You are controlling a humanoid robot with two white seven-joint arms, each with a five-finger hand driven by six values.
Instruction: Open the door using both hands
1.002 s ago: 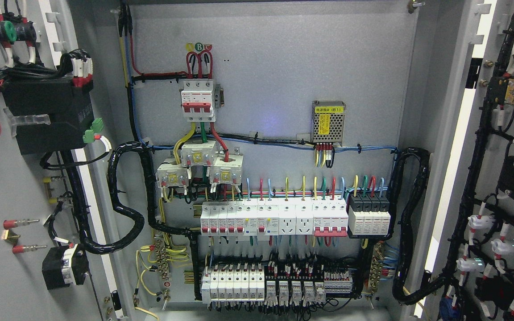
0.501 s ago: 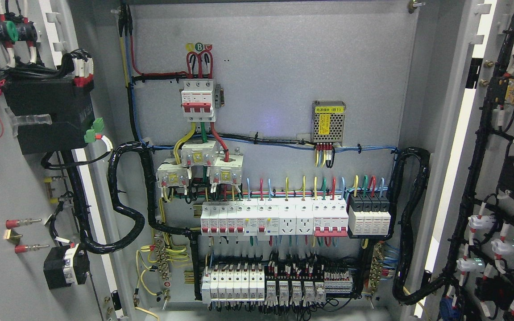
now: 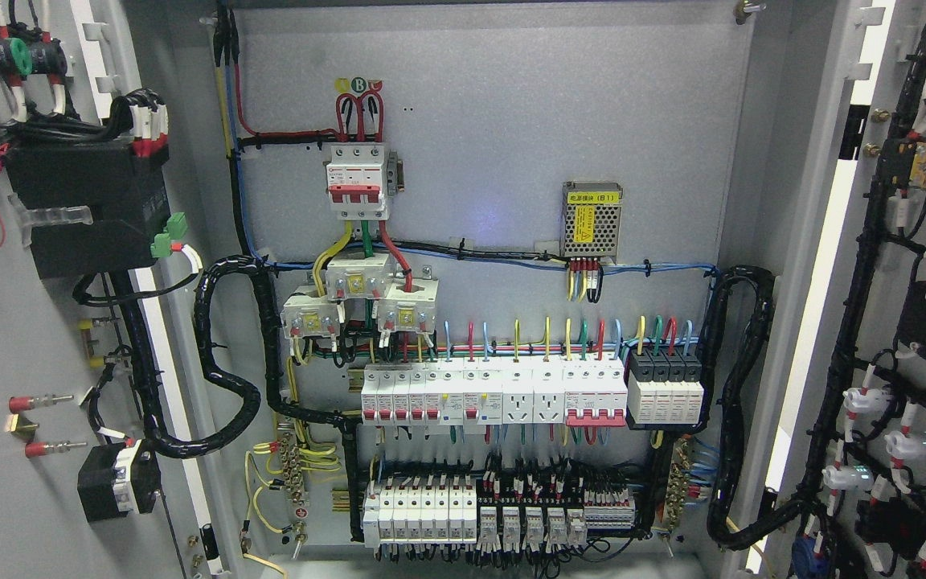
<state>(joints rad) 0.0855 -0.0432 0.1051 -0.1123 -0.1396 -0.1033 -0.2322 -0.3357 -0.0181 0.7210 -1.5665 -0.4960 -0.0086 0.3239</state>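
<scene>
The cabinet (image 3: 495, 64) fills the head view with its inside laid bare, which suggests the opening is done or nearly so. Its grey back panel carries the gear, so that all of it faces whoever stands in front.

The left door (image 3: 5, 338) is swung wide at the left edge of the cabinet, inner face turned toward the camera; the right door (image 3: 913, 265) stands likewise at the right edge. Both bear their own parts and black wire bundles (image 3: 226, 402) that loop from door to cabinet near the hinge side, slack enough, I judge, to let the doors swing.

On the panel, a long row of white breakers (image 3: 495, 394) runs across the lower middle, with a second row of breakers and relays beneath it near the bottom edge. Above, a red-handled main breaker (image 3: 357, 178) sits left of centre, feeding downward. Smallest, a meshed power supply (image 3: 592, 219) sits toward the right.

Neither hand shows, so I cannot tell how the fingers stand.
</scene>
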